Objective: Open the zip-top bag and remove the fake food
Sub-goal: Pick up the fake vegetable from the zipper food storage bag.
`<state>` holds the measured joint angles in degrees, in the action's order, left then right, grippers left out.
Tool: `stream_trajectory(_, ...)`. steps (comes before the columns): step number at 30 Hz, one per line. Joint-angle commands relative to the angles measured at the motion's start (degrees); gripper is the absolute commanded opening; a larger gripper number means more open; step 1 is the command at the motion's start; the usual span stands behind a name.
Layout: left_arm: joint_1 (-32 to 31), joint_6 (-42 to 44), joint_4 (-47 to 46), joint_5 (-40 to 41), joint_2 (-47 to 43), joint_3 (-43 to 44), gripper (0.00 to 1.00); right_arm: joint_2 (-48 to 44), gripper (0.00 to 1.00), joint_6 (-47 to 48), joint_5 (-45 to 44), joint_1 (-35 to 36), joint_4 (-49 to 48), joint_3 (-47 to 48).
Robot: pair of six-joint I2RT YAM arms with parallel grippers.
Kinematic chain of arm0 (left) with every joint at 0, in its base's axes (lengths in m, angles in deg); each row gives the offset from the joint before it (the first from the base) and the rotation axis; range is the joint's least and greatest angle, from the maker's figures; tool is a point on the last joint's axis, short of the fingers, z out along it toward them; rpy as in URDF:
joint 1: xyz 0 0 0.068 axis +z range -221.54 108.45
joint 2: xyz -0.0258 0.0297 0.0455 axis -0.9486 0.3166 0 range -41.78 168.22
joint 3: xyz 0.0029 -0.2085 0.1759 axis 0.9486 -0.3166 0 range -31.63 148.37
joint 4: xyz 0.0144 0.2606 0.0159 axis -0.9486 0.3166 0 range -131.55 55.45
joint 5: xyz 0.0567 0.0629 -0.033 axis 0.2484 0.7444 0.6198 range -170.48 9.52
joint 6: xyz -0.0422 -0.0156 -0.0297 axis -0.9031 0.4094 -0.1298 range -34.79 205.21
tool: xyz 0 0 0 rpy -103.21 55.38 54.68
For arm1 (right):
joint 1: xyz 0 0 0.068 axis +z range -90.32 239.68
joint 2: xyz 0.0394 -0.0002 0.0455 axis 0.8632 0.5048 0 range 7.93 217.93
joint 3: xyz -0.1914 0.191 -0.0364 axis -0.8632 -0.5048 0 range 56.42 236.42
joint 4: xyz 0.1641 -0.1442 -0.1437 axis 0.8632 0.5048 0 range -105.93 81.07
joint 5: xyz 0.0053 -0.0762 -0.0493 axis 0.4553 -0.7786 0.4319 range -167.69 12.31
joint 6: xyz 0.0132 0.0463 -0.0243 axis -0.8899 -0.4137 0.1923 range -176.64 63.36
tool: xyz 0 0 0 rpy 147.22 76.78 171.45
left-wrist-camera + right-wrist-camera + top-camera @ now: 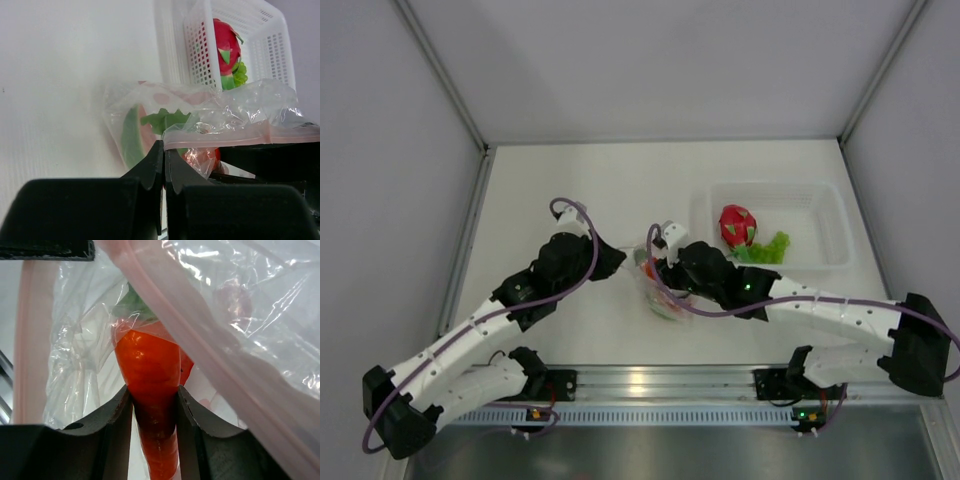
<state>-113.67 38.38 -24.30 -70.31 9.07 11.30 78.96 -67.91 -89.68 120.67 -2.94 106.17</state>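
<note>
The clear zip-top bag [667, 297] hangs above the table between both arms, its mouth open. My left gripper [164, 146] is shut on the left end of the bag's pinkish zip strip [240, 135]; from above, that left gripper [619, 262] sits at the bag's left edge. My right gripper [153, 392] reaches into the bag mouth and is shut on an orange piece [148, 367] of the fake food. From above, the right gripper [660, 279] is partly hidden in the plastic. A melon slice [133, 136] and a green leafy piece [163, 120] lie inside the bag.
A white perforated tub [820, 215] stands at the back right, holding a magenta dragon fruit [737, 224] and a green leafy piece [769, 247]. In the left wrist view the tub [255, 35] is just beyond the bag. Grey walls enclose the table.
</note>
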Motion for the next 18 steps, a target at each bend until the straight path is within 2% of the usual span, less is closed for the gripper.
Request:
stream_trajectory(1,2.0,2.0,3.5,8.1,-1.0,0.3,0.00,-6.9,0.00,2.1,3.5,0.1,-7.4,-1.5)
stream_trajectory(4,2.0,2.0,3.3,4.9,-0.8,0.6,0.00,-9.0,0.00,2.1,3.3,0.0,-12.5,-3.0)
stream_trajectory(6,1.9,2.6,2.3,1.5,-0.5,0.6,0.00,-8.5,0.00,1.6,4.1,-0.3,-11.8,-1.5)
stream_trajectory(8,1.7,3.8,0.2,-0.9,-1.3,0.0,0.00,-4.0,0.00,0.6,1.5,-0.8,-6.3,2.8)
stream_trajectory(9,1.4,4.4,-2.9,-2.5,-2.7,-0.6,0.00,-1.8,0.00,-0.8,-2.0,-0.8,-2.2,8.0)
stream_trajectory(10,1.4,4.9,-4.8,-6.4,-3.5,-1.8,0.00,2.1,0.00,-1.8,-4.0,-0.8,2.9,10.2)
stream_trajectory(11,1.4,5.9,-6.6,-8.5,-4.2,-2.4,0.00,3.6,0.00,-3.9,-7.1,-0.8,4.8,11.8)
stream_trajectory(14,1.4,7.6,-11.9,-18.3,-4.4,-3.6,0.00,8.2,0.00,-6.0,-9.0,-0.9,8.7,16.6)
stream_trajectory(18,-0.9,10.2,-15.0,-21.5,-2.9,-4.8,0.00,13.2,0.00,-8.2,-11.2,-0.9,14.0,24.8)
